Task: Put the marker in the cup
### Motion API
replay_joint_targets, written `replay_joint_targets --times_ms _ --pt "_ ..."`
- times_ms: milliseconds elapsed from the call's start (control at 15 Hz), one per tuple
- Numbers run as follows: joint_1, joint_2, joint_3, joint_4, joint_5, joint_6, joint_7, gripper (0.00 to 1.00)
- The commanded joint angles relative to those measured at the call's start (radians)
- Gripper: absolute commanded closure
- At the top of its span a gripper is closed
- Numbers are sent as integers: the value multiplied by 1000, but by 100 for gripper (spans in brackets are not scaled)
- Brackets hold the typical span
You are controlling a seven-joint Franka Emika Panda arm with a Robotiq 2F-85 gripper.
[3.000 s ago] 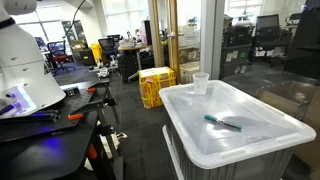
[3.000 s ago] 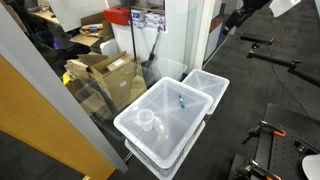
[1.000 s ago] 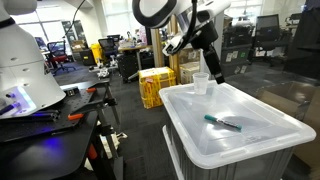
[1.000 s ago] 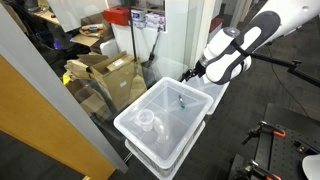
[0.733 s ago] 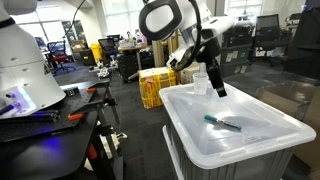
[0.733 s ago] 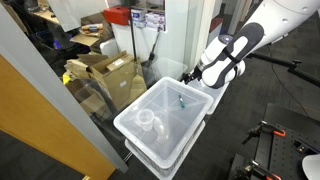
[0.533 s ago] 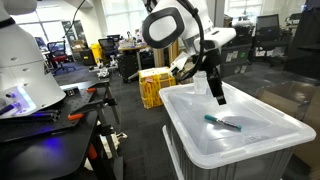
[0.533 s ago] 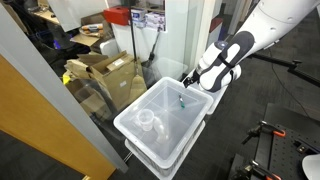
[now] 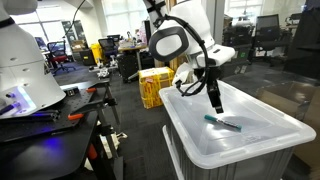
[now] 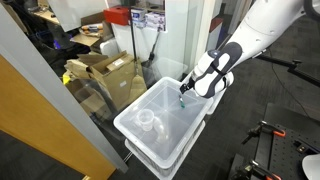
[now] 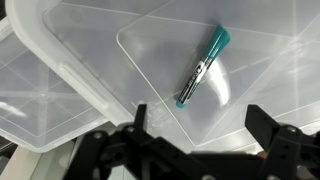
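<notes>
The arm (image 9: 186,40) is glossy white, built of rounded, bulbous links with dark rings at the joints. Its gripper (image 9: 216,104) is matt black. In the wrist view its two fingers (image 11: 140,118) look angular, perhaps with open linkage bars.

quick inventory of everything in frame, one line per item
marker: 1, teal-green with a darker end, lying flat on the bin lid
cup: 1, translucent whitish, on the same lid, apart from the marker
bin lid: 1, translucent white, on top of a bin
yellow crate: at least 1, yellow, on the floor behind the bin
cardboard boxes: several, brown, on the floor beside the bin
gripper: 1, black, open, just above the marker
</notes>
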Motion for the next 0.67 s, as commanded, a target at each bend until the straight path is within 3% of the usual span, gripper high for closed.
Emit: replay_joint_targets --times_ms 0,67,600 --pt "-54 31 75 41 12 5 4 0" --pt "-16 16 30 18 7 -2 -3 0" --pt "-64 28 78 24 13 15 1 0"
